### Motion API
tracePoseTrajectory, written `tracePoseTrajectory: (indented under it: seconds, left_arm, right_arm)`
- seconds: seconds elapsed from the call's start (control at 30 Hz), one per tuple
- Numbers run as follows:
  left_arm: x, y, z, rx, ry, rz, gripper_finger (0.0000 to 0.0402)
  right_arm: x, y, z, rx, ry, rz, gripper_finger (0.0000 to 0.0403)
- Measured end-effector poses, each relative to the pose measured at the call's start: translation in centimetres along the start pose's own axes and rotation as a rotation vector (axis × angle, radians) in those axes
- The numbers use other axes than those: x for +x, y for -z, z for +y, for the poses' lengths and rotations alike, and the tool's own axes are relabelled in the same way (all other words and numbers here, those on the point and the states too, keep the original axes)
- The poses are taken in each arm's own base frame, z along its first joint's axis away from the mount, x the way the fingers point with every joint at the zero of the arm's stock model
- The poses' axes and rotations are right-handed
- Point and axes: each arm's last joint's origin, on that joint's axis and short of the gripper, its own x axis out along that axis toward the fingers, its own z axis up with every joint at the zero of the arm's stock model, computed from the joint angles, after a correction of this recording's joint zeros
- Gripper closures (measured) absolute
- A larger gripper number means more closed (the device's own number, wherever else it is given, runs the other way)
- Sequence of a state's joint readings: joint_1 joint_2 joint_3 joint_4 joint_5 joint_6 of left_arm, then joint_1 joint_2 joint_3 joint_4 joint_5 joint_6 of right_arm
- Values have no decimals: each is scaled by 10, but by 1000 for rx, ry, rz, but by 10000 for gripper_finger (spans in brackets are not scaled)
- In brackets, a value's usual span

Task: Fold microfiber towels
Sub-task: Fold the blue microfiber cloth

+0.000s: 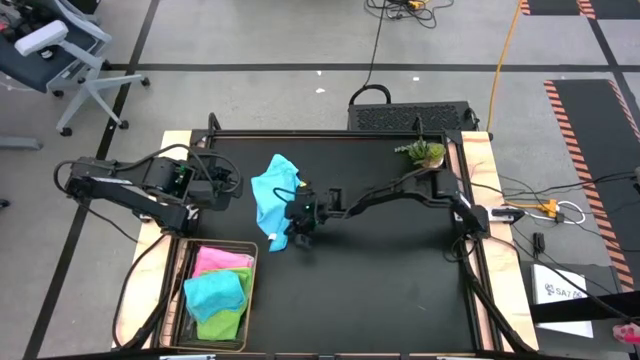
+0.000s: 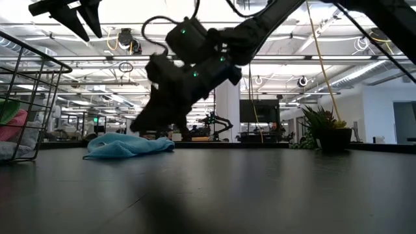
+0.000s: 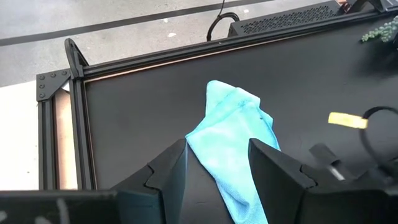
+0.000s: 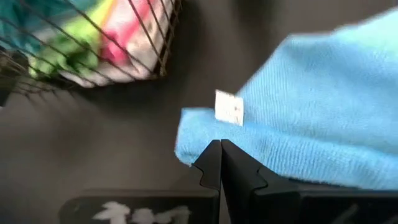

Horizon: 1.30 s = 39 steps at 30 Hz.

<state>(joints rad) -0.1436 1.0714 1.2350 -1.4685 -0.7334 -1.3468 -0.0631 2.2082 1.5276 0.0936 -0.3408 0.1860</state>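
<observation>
A light blue microfiber towel (image 1: 270, 195) lies crumpled on the black table, left of centre, and also shows in the low view (image 2: 127, 145). My right gripper (image 4: 221, 146) is shut. It slants down from the table's right side, its tips at the towel's near corner (image 4: 199, 134), beside a small white tag (image 4: 229, 107). In the low view its tips (image 2: 135, 127) stand just over the cloth. My left gripper (image 3: 217, 180) is open and raised above the table's left side, with nothing between its fingers. Pink, teal and lime green towels lie in the wire basket (image 1: 180, 290). My right gripper's shut fingertips (image 4: 214, 155) stand at the edge of the blue towel's near corner, coming slanting down from the table's right. Whether they touch the cloth I cannot tell. The towel lies slack on the table.
The wire mesh basket (image 4: 155, 56) stands at the table's near left corner, close to my right gripper. A small potted plant (image 1: 423, 153) sits at the far right. The table's middle and right show bare black surface (image 1: 390, 260).
</observation>
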Motion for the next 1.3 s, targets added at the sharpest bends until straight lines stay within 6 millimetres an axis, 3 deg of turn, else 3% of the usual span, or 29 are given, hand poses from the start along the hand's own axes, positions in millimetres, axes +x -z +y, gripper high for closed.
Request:
tracePoseTrajectory:
  seconds: [0.3,0.73,1.1,1.3]
  left_arm:
    - [0,0,0,0,2,7,229]
    - [0,0,0,3,4,18,229]
    - [0,1,0,4,5,22,229]
    - [0,1,0,3,7,27,229]
  right_arm:
    - [18,18,-13,15,94,30,403]
    - [19,25,-17,0,178,81,403]
    - [10,50,-18,-20,199,378,403]
    - [-6,71,-16,2,186,662,403]
